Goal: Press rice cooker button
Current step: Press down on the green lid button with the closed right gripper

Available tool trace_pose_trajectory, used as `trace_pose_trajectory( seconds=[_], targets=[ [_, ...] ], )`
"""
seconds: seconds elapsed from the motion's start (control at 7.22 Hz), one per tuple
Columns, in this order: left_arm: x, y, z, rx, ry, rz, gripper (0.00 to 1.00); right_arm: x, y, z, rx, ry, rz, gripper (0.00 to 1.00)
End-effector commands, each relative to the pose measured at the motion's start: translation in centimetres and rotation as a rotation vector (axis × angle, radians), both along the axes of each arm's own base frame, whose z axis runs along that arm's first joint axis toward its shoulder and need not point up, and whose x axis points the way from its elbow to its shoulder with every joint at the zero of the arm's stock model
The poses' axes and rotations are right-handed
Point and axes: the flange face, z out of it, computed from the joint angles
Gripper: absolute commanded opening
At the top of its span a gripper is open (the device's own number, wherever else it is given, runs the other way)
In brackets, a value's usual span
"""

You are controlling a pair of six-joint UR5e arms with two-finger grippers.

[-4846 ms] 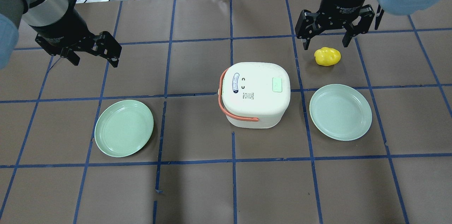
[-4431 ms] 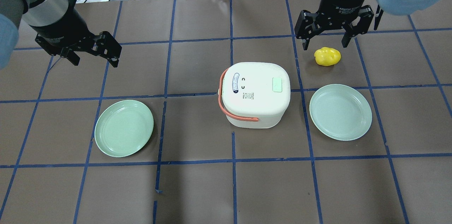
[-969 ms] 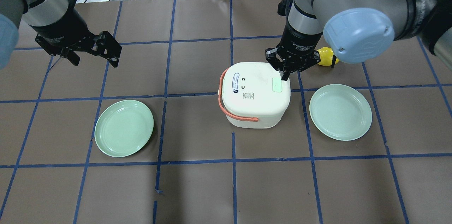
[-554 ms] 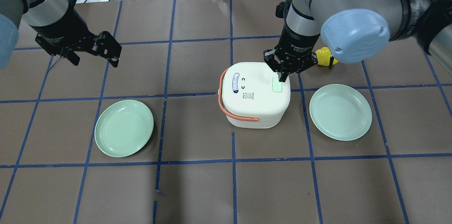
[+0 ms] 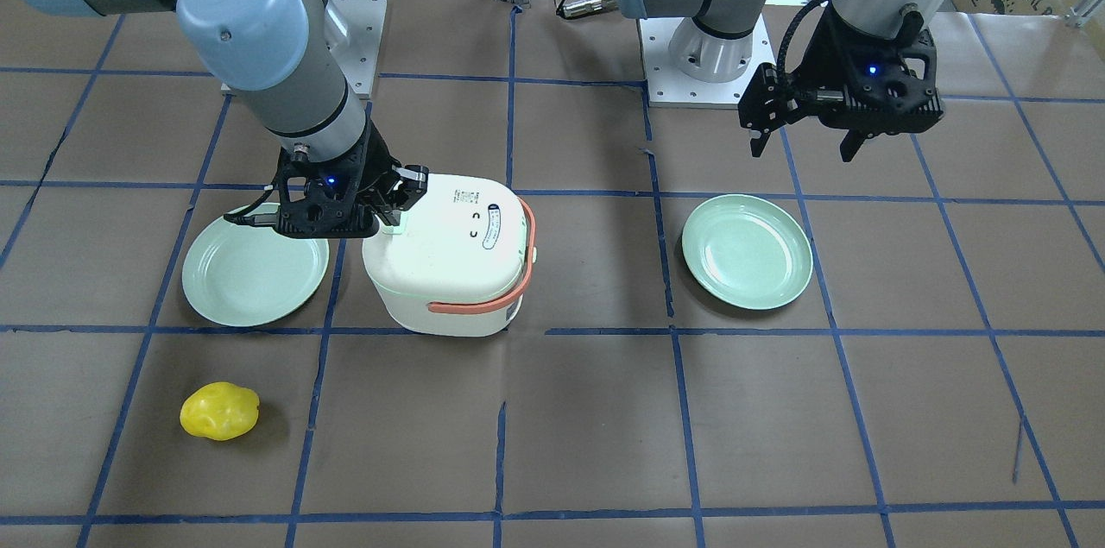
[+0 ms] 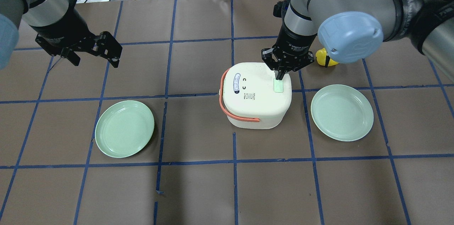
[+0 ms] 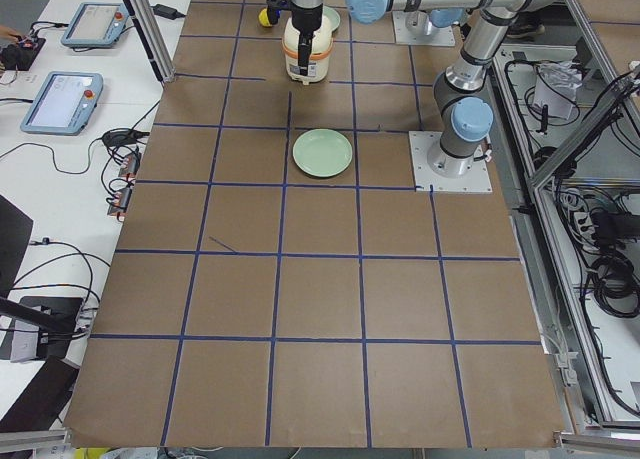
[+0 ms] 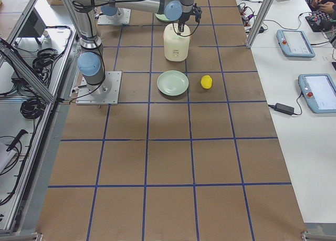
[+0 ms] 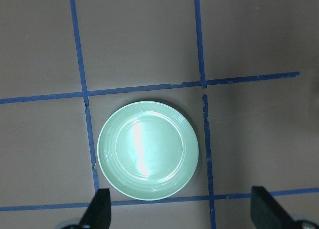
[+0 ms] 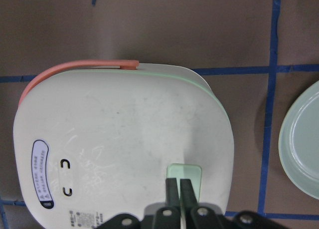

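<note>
The white rice cooker (image 6: 255,94) with a coral-orange handle stands closed at the table's middle; it also shows in the front view (image 5: 449,255) and the right wrist view (image 10: 124,139). Its pale green button (image 10: 192,171) sits on the lid near the right edge (image 6: 279,86). My right gripper (image 6: 279,75) is shut, and its joined fingertips (image 10: 173,185) point down onto the button's far edge. I cannot tell whether they press it. My left gripper (image 6: 95,62) is open and empty, held high at the far left, above a plate (image 9: 148,149).
Two mint-green plates lie left (image 6: 125,128) and right (image 6: 342,112) of the cooker. A yellow round object (image 5: 219,411) lies behind the right plate, partly hidden by my right arm in the overhead view (image 6: 323,58). Blue tape lines grid the brown table.
My right gripper left its open hover above the yellow object, shut, and came onto the cooker lid. Over the last second it slid slightly left onto the button. The left arm stayed still.
</note>
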Motion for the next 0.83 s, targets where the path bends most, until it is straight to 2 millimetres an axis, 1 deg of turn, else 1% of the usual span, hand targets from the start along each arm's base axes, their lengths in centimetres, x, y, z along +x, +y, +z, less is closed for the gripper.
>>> trace_pose_trajectory(
  seconds=[0.0, 0.69],
  targets=[
    [0.0, 0.0, 0.0, 0.000, 0.000, 0.000, 1.00, 0.1, -0.2, -0.5, 0.006, -0.003, 0.006, 0.16],
    [0.0, 0.0, 0.0, 0.000, 0.000, 0.000, 1.00, 0.0, 0.1, -1.6, 0.019, 0.000, 0.012, 0.16]
  ],
)
